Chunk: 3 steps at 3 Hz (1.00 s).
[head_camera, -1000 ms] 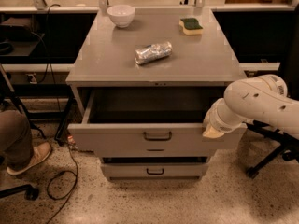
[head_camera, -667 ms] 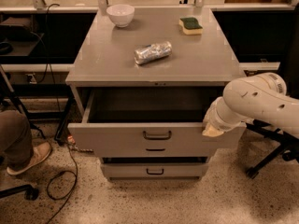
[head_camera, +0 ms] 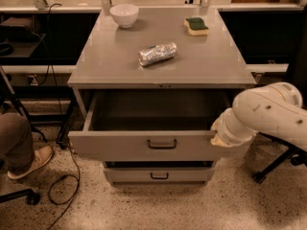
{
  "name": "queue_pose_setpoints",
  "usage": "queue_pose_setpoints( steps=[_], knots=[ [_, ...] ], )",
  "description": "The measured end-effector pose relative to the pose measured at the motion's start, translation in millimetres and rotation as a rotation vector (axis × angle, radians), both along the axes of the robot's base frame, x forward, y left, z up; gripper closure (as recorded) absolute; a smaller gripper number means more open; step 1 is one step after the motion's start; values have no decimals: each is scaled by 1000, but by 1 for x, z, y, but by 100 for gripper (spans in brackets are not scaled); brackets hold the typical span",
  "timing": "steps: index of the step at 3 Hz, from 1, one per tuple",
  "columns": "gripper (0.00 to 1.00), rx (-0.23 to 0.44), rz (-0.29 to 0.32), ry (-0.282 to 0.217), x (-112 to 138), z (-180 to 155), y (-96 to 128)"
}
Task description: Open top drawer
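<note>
Speckled terrazzo floor runs under a grey metal cabinet [head_camera: 120,56], with dark shelving and a rail behind it. On its top sit a white bowl [head_camera: 124,14] at the back left, a green-topped sponge [head_camera: 196,26] at the back right and a foil-wrapped roll [head_camera: 157,53] near the middle, all well clear of my work.

From the one camera, the top drawer [head_camera: 124,145] stands well out of the cabinet. Its tall plain front hangs forward of the cabinet's edge and its dark inside lies open to view; I can see nothing in it. My gripper [head_camera: 218,137] is at the right end of that front, up against the top corner, not at the small bar handle [head_camera: 161,143] in the centre. My wrist covers it, so I cannot tell whether it is parted, closed or clamped on the drawer's edge.

I judge the task close to done: the drawer is open by a good part of its depth, and what is left is at most a last pull and then letting go and backing off.

Below, a shallower drawer [head_camera: 158,175] is shut, and the open front overhangs it. For room, a person's shoe [head_camera: 26,161] and a loose cable [head_camera: 67,186] lie on the floor at the left, near the drawer's left corner. A chair base [head_camera: 273,169] stands just beneath my arm [head_camera: 268,111] on the right, so pulling straight back toward me looks the clearest path.
</note>
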<state>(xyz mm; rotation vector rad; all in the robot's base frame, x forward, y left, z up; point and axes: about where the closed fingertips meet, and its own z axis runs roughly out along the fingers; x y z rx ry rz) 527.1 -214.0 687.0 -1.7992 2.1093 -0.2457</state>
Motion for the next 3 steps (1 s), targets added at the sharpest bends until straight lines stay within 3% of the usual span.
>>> queue_pose_setpoints(
  steps=[1,2,3],
  knots=[
    [100,-6,-20,15,-22,2,-4],
    [100,8,-59,63,-67,-6,-10],
    [100,8,-58,64,-67,-6,-10]
  ],
)
